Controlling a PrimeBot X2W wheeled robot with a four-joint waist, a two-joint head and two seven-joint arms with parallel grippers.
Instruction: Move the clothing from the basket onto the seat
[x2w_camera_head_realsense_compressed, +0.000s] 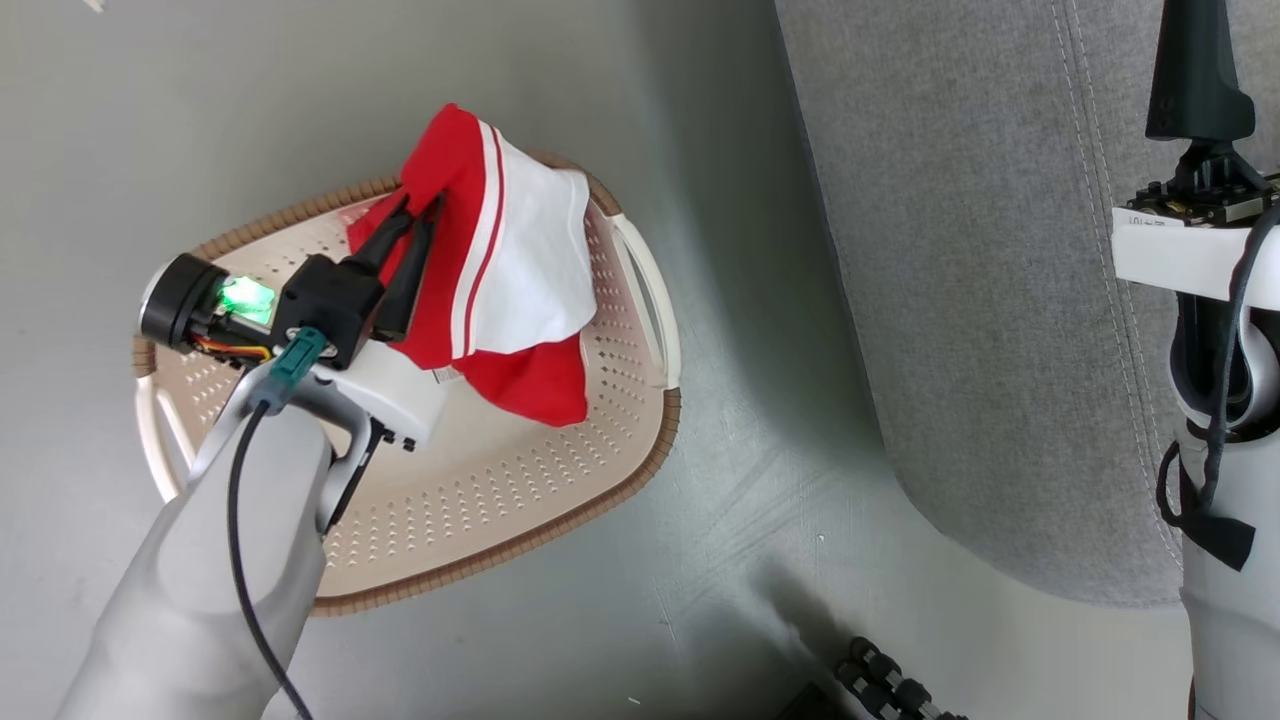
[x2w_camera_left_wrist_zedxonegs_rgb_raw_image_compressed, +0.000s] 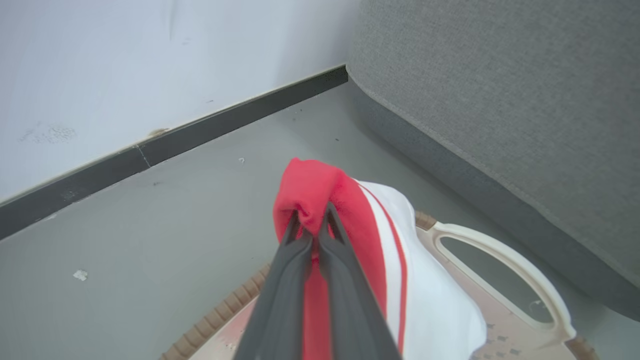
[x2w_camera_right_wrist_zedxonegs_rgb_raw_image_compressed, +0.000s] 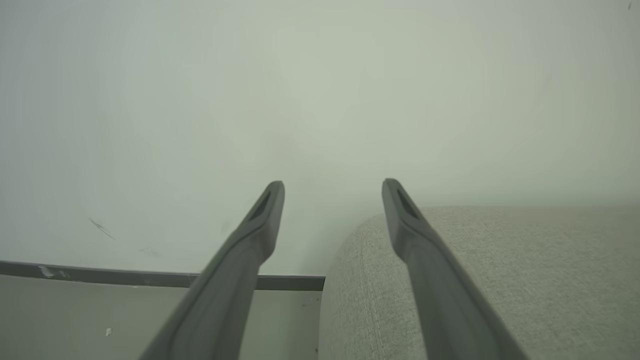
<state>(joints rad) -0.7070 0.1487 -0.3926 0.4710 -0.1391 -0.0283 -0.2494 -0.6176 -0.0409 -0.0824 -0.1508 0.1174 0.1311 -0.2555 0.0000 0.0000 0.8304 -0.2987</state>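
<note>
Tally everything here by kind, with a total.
Clothing bundle: 1 (number of garments in it unclear)
Basket: 1
Seat: 1
Hands: 2, left hand and right hand
Total: 5

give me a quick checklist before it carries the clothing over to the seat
1. Left fingers shut on a red fold of the clothing: ok.
2. Clothing hanging free of the basket: cannot tell; its lower end hangs over the basket's bottom.
3. Way to the seat across bare floor: ok.
4. Right fingers open, holding nothing: ok.
5. No other garment under the held one: cannot tell; it hides part of the basket.
</note>
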